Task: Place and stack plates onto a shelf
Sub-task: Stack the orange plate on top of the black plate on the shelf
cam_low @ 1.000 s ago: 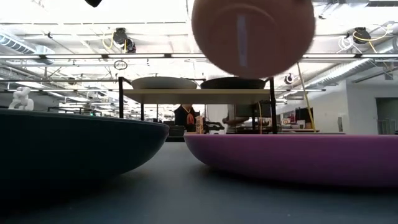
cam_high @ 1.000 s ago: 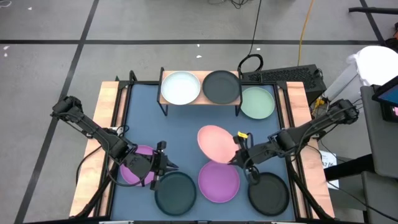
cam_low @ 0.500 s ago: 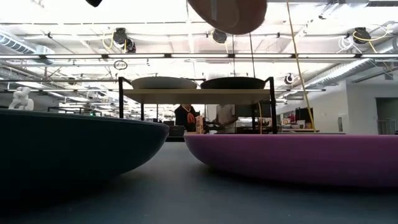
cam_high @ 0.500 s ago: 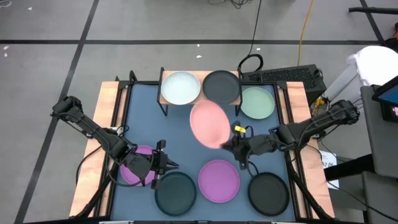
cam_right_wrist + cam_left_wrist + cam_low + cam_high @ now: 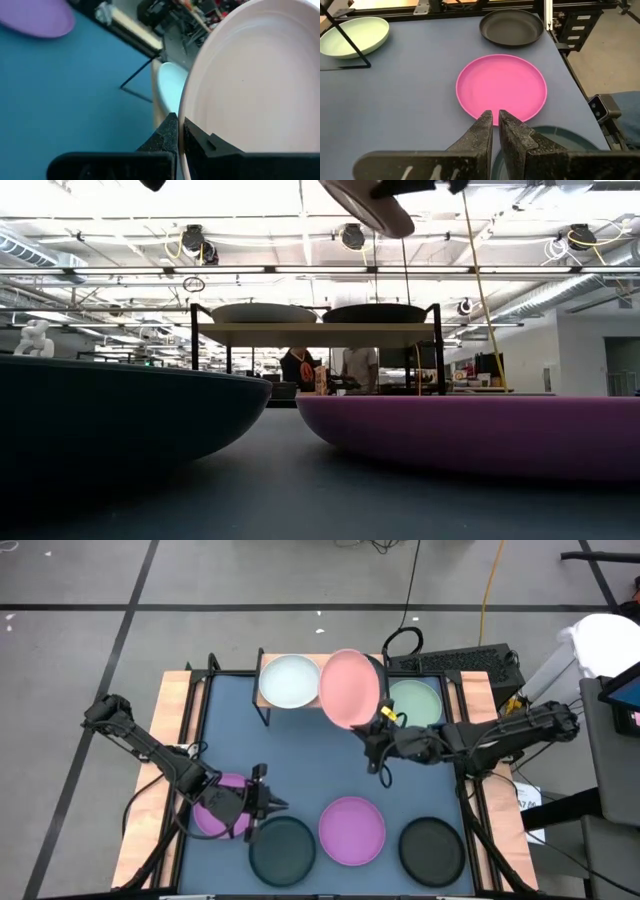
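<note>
My right gripper (image 5: 376, 730) is shut on the pink plate (image 5: 350, 688) and holds it high over the right half of the shelf (image 5: 322, 665). A white plate (image 5: 290, 680) and a charcoal plate (image 5: 381, 673) rest on the shelf board; the pink plate hides most of the charcoal one. My left gripper (image 5: 278, 805) hovers at the near left with its fingers close together and nothing between them. It is beside a purple plate (image 5: 222, 808) and over the rim of a dark plate (image 5: 282, 848). My right gripper pinches the pink plate's rim (image 5: 183, 114) between its two fingers, at the plate's near right edge (image 5: 368, 720). The fingers come nearly level from the table's right side. The plate is lifted clear above the shelf and tilted, its hollow side up.
A mint green plate (image 5: 416, 705) lies on the table right of the shelf. A second purple plate (image 5: 352, 830) and another charcoal plate (image 5: 432, 850) lie near the front edge. Black frame rails run along the table's sides. People stand in the room beyond the shelf (image 5: 320, 333).
My right gripper has risen and swung from the table's middle toward the far edge, rolling its wrist. The pink plate went with it, from above the purple plate to over the shelf's charcoal plate, and has tipped on the way.
</note>
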You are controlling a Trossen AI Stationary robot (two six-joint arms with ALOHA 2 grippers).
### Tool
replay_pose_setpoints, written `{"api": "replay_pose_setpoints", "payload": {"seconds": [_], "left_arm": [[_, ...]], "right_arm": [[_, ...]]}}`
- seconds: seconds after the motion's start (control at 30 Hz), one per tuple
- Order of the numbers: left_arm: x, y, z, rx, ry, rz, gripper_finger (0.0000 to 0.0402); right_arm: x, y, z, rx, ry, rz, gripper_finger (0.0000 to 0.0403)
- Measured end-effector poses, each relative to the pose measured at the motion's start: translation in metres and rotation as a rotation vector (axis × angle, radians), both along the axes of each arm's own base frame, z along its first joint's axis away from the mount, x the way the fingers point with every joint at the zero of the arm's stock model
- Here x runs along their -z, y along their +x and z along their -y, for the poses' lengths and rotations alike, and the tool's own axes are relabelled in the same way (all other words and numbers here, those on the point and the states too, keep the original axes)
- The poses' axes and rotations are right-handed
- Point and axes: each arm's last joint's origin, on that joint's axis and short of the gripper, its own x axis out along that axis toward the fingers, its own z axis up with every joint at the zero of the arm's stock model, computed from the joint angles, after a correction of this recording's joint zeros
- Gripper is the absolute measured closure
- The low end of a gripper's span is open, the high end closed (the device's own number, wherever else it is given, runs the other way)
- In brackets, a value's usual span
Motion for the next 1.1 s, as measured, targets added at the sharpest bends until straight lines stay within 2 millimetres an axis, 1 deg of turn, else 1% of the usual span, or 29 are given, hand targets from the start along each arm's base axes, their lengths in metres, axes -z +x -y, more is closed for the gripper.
{"api": "replay_pose_setpoints", "payload": {"seconds": [0.1,0.43,0.57,0.67,0.77,0.9,0.97,1.1], "left_arm": [[0.000,0.001,-0.001,-0.009,-0.004,0.000,0.0364],[0.000,0.003,-0.004,-0.021,-0.002,0.000,0.0364],[0.000,0.005,-0.009,-0.033,0.005,0.004,0.0364],[-0.002,0.009,-0.012,-0.024,0.040,0.023,0.0364],[-0.003,0.011,-0.015,-0.027,0.051,0.034,0.0364],[-0.003,0.012,-0.017,-0.047,0.025,0.035,0.0364],[-0.003,0.011,-0.016,-0.053,0.011,0.034,0.0364],[-0.003,0.010,-0.013,-0.052,-0.011,0.032,0.0364]], "right_arm": [[-0.003,0.002,0.008,0.021,-0.012,0.024,0.0402],[-0.003,0.004,0.033,0.090,-0.070,-0.006,0.0402],[-0.003,0.004,0.042,0.060,-0.042,-0.008,0.0402],[0.001,0.007,0.047,0.041,0.005,-0.009,0.0402],[0.008,0.011,0.051,0.036,0.024,-0.052,0.0402],[0.015,0.016,0.051,-0.067,0.065,-0.088,0.0402],[0.018,0.017,0.050,-0.104,0.057,-0.116,0.0402],[0.018,0.016,0.051,-0.095,0.042,-0.121,0.0402]]}}
